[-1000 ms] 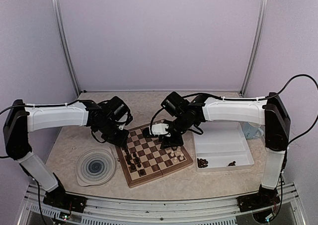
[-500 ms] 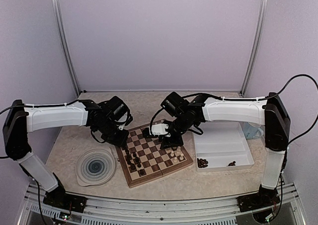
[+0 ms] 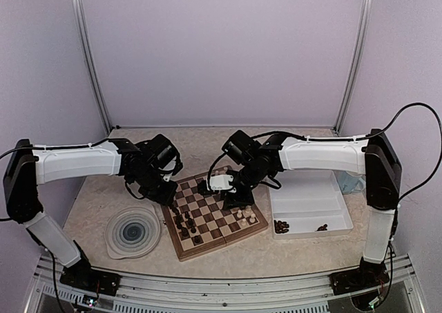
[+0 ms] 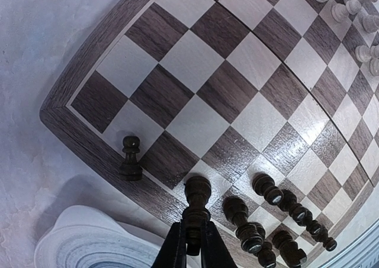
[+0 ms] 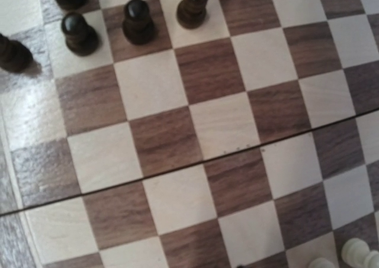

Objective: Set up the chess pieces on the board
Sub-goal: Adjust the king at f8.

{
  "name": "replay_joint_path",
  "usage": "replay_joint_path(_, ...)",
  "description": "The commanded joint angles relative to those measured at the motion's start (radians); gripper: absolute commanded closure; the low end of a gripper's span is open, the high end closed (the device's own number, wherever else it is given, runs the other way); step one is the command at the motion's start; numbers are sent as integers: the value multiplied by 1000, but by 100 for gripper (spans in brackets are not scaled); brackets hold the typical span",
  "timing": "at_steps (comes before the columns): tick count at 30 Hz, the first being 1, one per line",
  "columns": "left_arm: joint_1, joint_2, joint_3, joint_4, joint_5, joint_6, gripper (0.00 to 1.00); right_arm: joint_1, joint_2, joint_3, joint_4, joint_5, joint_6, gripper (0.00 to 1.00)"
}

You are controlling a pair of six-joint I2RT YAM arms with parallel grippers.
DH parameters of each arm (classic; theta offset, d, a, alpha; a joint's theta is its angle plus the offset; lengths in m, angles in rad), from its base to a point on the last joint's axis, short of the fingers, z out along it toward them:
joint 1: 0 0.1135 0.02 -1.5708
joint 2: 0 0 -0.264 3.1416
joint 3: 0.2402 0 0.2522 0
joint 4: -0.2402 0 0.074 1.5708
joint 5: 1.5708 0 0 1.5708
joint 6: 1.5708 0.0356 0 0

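**Item:** dark piece (image 4: pixel 197 192), turned wood, one of the chess pieces.

**Handling (judged):** very light and rigid. The surface is smooth and rounded, so it is apt to slip or twist in a pinch. The base is narrow, so it topples easily on release.

**Best hold:** across the narrow waist, axis upright.

**Holder:** left gripper (image 4: pixel 190 244), fingers clamped on one end of the piece. The other end projects beyond the tips toward the board (image 4: pixel 237 73).

**Location:** over the board's edge rank, on the side next to the plate (image 4: pixel 71 250). It sits between a lone dark pawn (image 4: pixel 130 159) and a row of dark pieces (image 4: pixel 266 190). Contact with the square cannot be told.

**Cream pieces** (image 4: pixel 340 10)**:** at the far side of the board.

**Right gripper** (image 3: pixel 238 201)**:** over the board's middle. Its fingers are not shown in its own view, so whether it is open or closed cannot be told.
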Motion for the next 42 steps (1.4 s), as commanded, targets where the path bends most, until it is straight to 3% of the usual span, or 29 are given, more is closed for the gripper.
replay_joint_path(1, -4, 5, 2, -47, -12, -10, 87, 10, 15, 25, -16, -3, 10, 66)
replay_joint_path(16, 0, -7, 38, 3, -24, -10, 65, 11, 20, 29, -19, -3, 10, 66)
replay_joint_path(23, 45, -22, 99, 51, -1, 15, 61, 11, 14, 20, -15, -3, 10, 66)
replay_joint_path(24, 63, -18, 96, 68, 19, 24, 63, 12, 14, 19, -14, -3, 10, 66)
replay_joint_path(29, 159, 53, 91, 104, 184, 102, 99, 11, 15, 16, -12, 0, 8, 66)
replay_joint_path(36, 195, 144, 83, 108, 342, 192, 100, 11, 10, -3, -1, 16, 5, 66)
replay_joint_path(42, 196, 201, 61, 142, 379, 200, 100, 11, 25, 3, -7, 13, 3, 66)
